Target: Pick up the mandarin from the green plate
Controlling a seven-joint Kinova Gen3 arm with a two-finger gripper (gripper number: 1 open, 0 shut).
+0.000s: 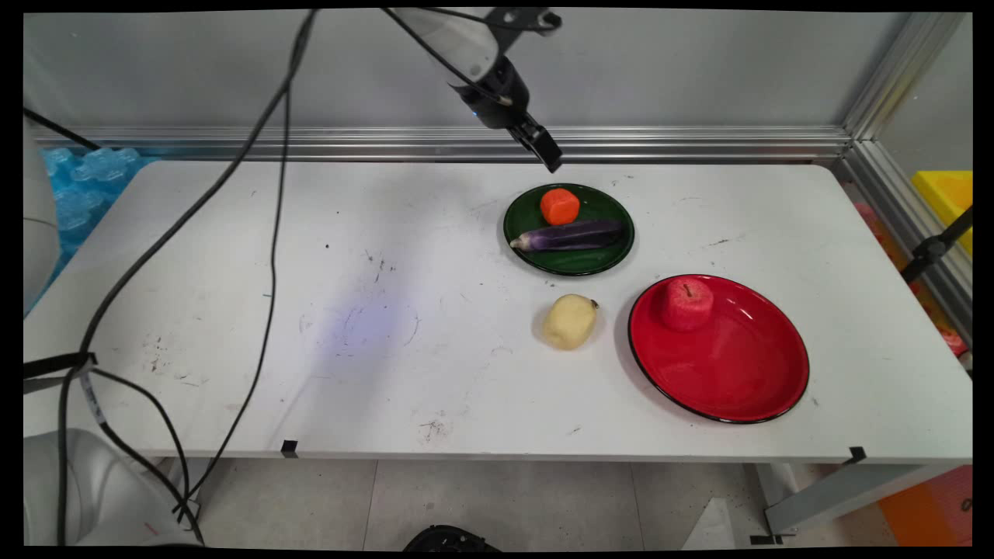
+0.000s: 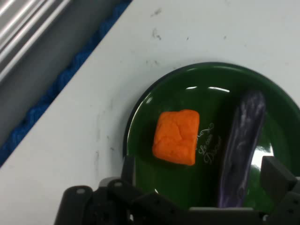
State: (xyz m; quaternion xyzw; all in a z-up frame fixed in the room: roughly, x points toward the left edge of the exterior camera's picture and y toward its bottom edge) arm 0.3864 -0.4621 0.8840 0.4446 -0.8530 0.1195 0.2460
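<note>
The black two-finger gripper [image 1: 550, 159] is hanging in the air above the far side of the white table [image 1: 233, 326], just over the back rim of the round dark green plate [image 1: 606, 264], and it is touching nothing. In the hand view its fingers [image 2: 276, 176] are standing spread wide apart, one at each side of the lower edge, with the plate showing between them and nothing held. On the green plate a blocky bright orange piece of toy food [image 1: 560, 206] is sitting toward the far side, and a long glossy purple toy eggplant [image 1: 569, 235] is lying across the middle just in front of it, its pale stem end pointing toward the left of the main view; the two are lying close together, though I cannot tell if they are touching. The orange piece is the thing nearest to the gripper. In front of the green plate, on the bare table, a pale yellow lumpy toy potato [image 1: 570, 321] is resting apart from both plates. To its right a larger round red plate with a dark rim [image 1: 738, 373] is lying near the table's front edge, and a red toy apple with a small stem [image 1: 687, 303] is sitting in its far left part. Black cables [image 1: 272, 233] are hanging down across the left of the table.
</note>
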